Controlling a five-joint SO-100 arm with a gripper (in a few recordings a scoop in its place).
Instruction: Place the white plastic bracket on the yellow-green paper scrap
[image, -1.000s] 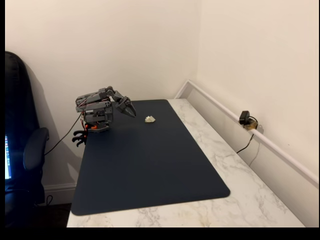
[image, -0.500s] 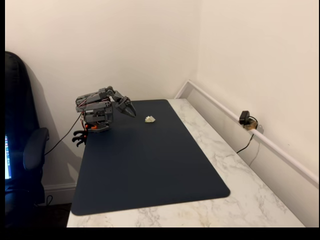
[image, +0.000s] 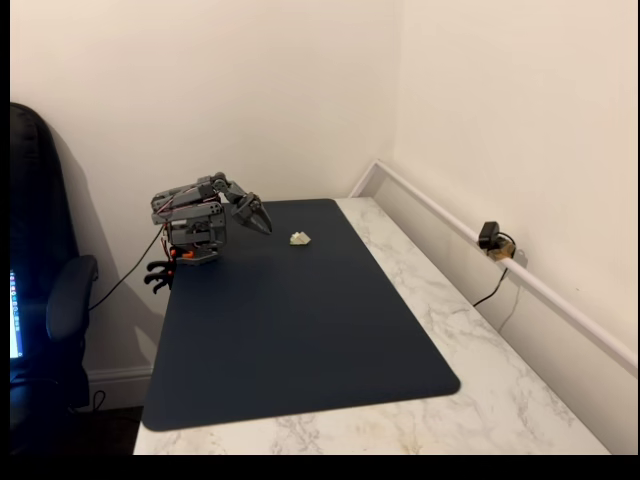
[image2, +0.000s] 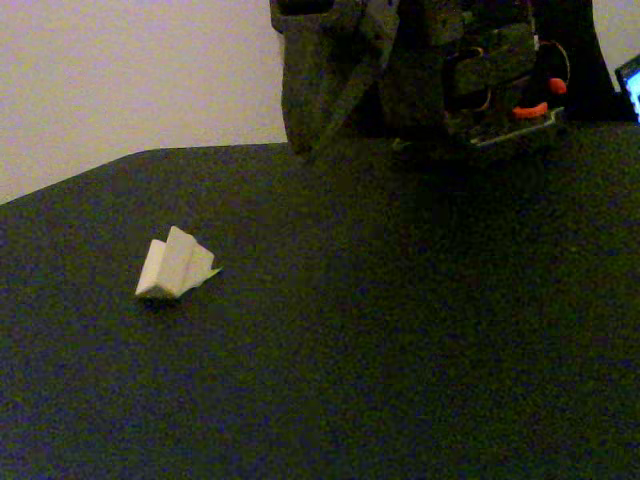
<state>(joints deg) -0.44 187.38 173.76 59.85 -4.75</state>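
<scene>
Dark mat (image: 300, 330) holds white plastic bracket (image2: 175, 268), gripper (image: 262, 224) apart.

arm: no change seen, folded at the mat's far-left corner
white plastic bracket (image: 300, 238): same spot

The white plastic bracket (image: 300, 238) (image2: 176, 266), a small angular off-white chunk, lies alone on the dark mat.
</scene>
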